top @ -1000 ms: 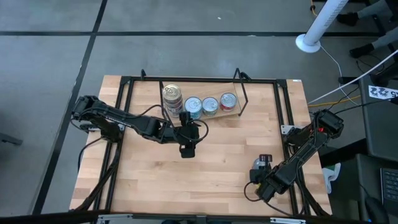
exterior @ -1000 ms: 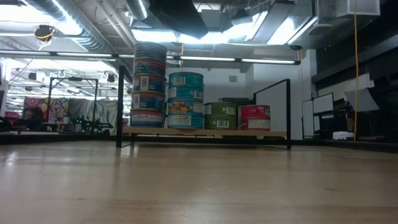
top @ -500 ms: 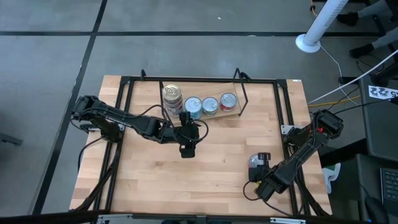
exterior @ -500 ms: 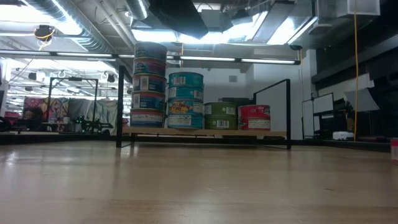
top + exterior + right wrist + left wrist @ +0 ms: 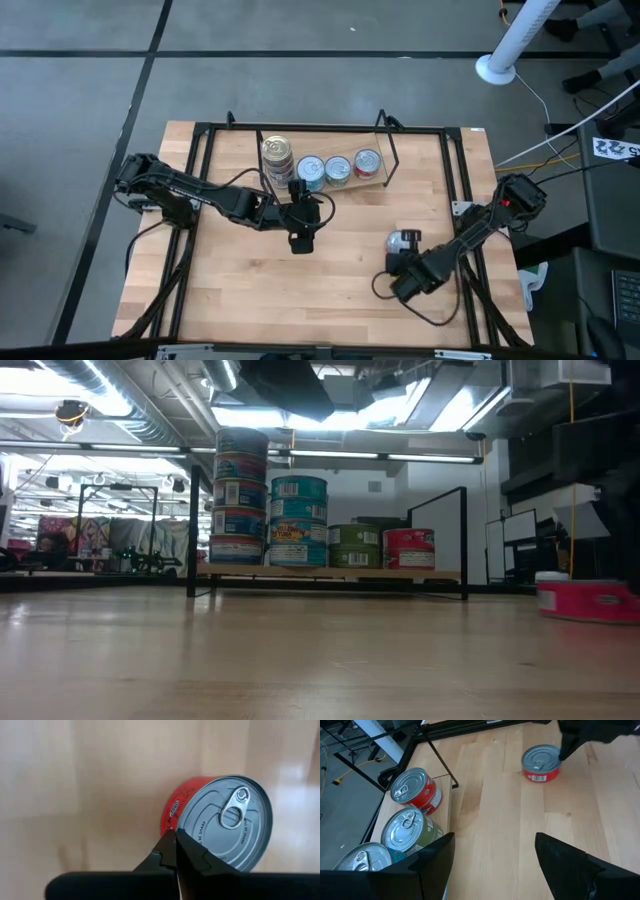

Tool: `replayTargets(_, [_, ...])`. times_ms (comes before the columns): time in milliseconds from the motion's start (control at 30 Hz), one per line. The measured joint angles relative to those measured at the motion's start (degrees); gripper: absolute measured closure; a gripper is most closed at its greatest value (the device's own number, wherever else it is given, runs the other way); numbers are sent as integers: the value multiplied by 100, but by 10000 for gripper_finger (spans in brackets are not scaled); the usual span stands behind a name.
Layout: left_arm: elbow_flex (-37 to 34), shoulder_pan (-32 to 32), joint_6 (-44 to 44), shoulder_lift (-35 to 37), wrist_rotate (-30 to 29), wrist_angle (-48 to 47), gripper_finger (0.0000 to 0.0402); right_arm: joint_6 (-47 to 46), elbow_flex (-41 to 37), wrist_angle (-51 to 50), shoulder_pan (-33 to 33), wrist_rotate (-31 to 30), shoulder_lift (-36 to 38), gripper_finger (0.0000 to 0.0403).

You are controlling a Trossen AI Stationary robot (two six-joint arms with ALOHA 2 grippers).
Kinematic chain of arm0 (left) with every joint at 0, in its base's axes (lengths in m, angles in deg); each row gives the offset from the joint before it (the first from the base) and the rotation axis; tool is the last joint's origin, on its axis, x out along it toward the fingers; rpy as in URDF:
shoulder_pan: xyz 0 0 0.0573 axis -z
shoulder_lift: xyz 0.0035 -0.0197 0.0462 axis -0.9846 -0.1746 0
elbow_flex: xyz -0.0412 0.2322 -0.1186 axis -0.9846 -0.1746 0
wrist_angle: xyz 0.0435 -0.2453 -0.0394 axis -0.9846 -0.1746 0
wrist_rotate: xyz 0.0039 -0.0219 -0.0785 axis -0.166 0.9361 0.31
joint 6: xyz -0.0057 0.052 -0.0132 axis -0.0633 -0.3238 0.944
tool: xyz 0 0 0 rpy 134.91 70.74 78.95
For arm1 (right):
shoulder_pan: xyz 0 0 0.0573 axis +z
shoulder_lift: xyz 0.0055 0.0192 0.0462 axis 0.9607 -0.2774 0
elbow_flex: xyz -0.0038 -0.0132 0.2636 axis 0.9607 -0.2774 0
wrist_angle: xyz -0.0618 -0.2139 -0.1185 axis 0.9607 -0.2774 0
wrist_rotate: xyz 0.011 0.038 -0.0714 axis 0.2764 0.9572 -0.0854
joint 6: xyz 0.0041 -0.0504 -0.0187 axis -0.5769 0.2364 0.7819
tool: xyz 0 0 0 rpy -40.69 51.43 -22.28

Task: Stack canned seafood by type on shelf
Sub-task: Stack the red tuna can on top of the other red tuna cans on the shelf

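On the shelf (image 5: 382,184) at the far side stand canned seafood tins: a tall stack (image 5: 240,495), a shorter blue stack (image 5: 298,520), green tins (image 5: 355,546) and a red tin (image 5: 408,548). A loose red tin (image 5: 403,241) stands upright on the table at the near right, seen also in the low view (image 5: 585,600). My right gripper (image 5: 175,840) is shut, its tips against this tin. My left gripper (image 5: 495,865) hangs open over the table's middle (image 5: 300,240), just in front of the shelf, holding nothing. My right gripper pushes the red tin with its shut fingertips (image 5: 170,851), which meet the tin's lid rim and upper side wall (image 5: 175,822) on the tin's near side. The fingers slant steeply down from the near right. The tin stands upright with its bottom on the table.
Black rails (image 5: 465,200) frame the wooden tabletop, and the shelf's wire end (image 5: 390,150) rises at the red tin's side. Bare wood (image 5: 250,290) lies between the loose tin and the near left. A white pole base (image 5: 495,68) stands on the floor beyond the table.
My right gripper has swung toward the table's left edge and slightly toward the far edge. The red tin has slid along the table with it, staying upright, and has come into the low view from the right. The left arm kept still.
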Motion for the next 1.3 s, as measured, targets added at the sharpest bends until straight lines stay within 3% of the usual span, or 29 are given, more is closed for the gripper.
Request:
replayTargets(533, [0,0,-42,21,-2,-4,130,1690,4,566,-1018,-234,-2,403])
replayTargets(1300, [0,0,-37,120,-26,-2,130,2828,951,501,-1178,-654,4,403])
